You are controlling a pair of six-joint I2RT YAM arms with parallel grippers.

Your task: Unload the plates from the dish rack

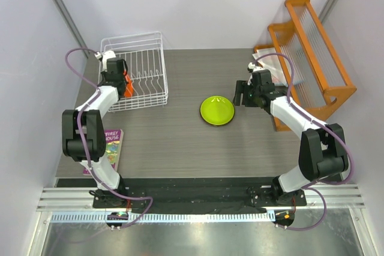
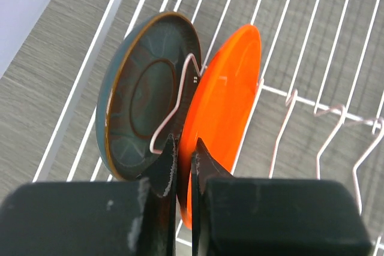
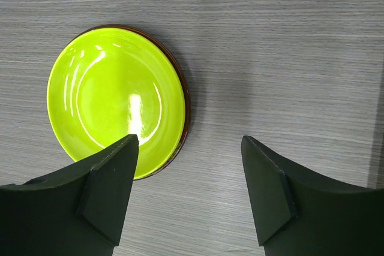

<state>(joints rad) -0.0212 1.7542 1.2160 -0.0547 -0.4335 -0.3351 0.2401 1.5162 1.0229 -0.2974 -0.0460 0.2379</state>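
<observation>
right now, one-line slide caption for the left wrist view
Left end effector shut on the orange plate, teal plate beside it in the dish rack

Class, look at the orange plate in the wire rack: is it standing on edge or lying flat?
Standing on edge: the orange plate sits between wire prongs of the dish rack, beside the teal plate.

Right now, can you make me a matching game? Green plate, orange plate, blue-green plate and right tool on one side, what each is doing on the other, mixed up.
1. lime green plate
2. orange plate
3. teal plate
4. right tool

A. standing in the dish rack, nothing gripping it
B. open, above the table
C. lying flat outside the rack
D. standing in the rack, pinched by the left tool

Pairs: 1-C, 2-D, 3-A, 4-B
</observation>
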